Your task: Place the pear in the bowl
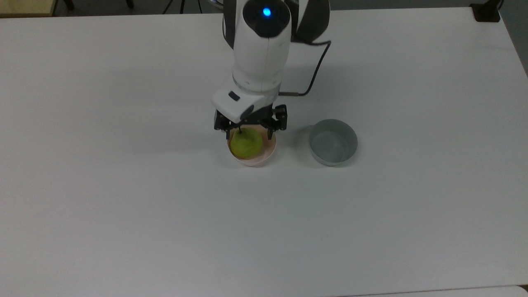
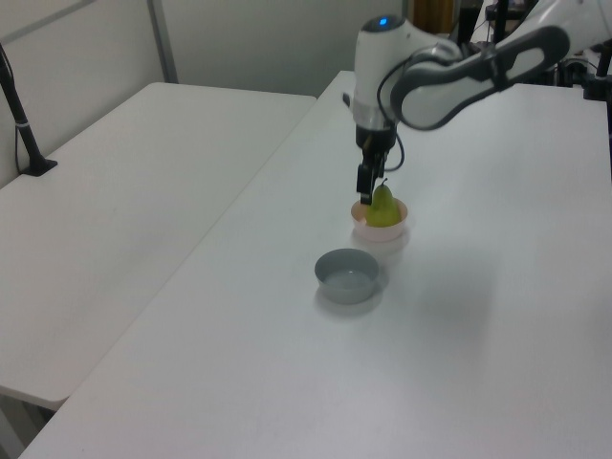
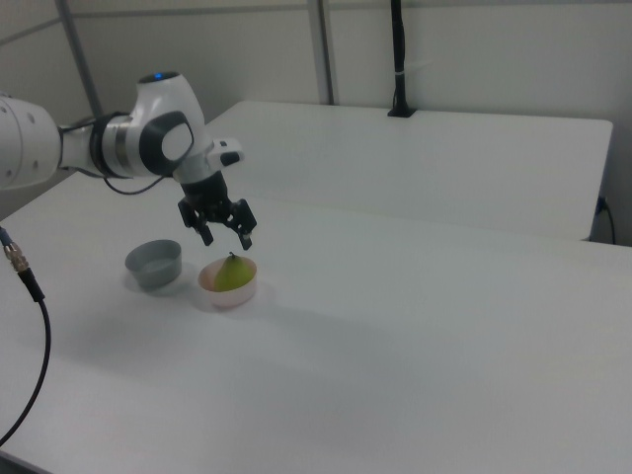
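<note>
We see the small yellow-green pear (image 1: 246, 143) sitting stem-up inside the small round pale pink bowl (image 1: 268, 154) on the broad white table (image 1: 123, 185). Just above it hangs the black two-finger gripper (image 1: 248, 133), fingers spread apart and holding nothing, clear of the fruit. Beside the pink bowl, on the top view's right, stands a small round grey bowl (image 1: 333, 142), apart from it. In the right view, a second white table (image 3: 434, 163) lies beyond, with a dark pole (image 3: 398, 59) rising against pale wall panels (image 3: 494, 49).
</note>
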### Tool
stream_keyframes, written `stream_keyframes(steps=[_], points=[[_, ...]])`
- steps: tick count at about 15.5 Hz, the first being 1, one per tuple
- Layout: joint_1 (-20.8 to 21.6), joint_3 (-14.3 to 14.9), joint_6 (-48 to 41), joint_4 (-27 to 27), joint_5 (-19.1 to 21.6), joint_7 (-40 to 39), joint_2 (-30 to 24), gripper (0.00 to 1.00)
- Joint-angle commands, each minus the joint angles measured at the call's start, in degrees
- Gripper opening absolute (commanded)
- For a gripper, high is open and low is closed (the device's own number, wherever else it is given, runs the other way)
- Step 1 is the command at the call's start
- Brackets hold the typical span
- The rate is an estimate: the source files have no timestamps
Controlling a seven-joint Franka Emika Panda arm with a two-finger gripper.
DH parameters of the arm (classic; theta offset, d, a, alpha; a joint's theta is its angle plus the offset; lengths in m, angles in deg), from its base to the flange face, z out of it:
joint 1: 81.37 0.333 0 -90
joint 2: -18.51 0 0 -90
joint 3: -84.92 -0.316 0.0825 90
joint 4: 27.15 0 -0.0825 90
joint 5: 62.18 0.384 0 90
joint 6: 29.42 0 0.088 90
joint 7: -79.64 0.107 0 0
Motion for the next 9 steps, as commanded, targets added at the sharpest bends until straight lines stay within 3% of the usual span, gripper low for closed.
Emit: stream_keyframes(steps=[1, 7, 9], points=[[-1.89, 0.44, -6.92, 1.72, 0.72, -1.81, -7.44, 1.00], [-8.65, 0.35, -16.68, 3.83, 0.28, -6.82, -15.88, 1.00], [-12.95, -1.39, -18.97, 4.53, 0.28, -8.41, -19.04, 1.00]])
